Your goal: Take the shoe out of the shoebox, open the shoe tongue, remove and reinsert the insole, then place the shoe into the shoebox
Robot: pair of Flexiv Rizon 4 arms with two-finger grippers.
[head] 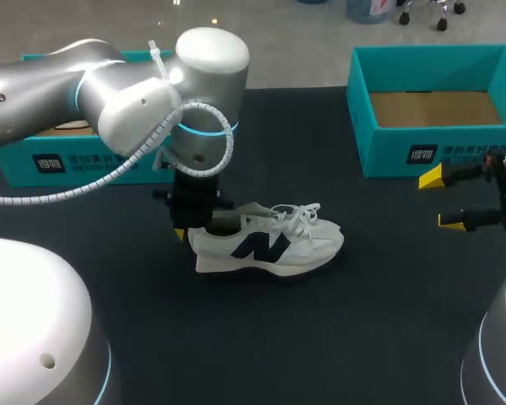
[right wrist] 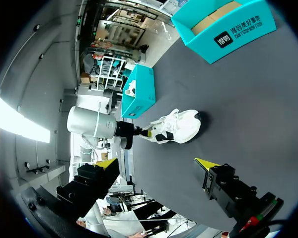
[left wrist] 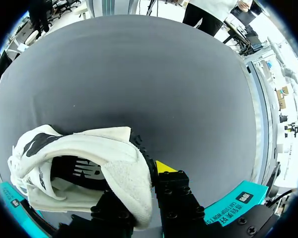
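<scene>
At the far left a teal shoebox (head: 34, 160) stands at the back of the bench (head: 363, 321), half hidden by the left arm (head: 110, 93); something white shows inside it, too hidden to name with any confidence. The left claw (head: 188, 226) comes down on the heel of the white sneaker (head: 274, 243) and is closed on the heel collar, one finger inside the shoe and one outside. The sneaker sits upright on its sole near the middle of the dark bench, toe pointing right, laces loose. At the back right an open teal shoebox (head: 422, 152) shows only its brown cardboard floor. Just in front of it, well apart from the sneaker, the right claw (head: 441, 199) hangs with its fingers spread wide, holding nothing.
</scene>
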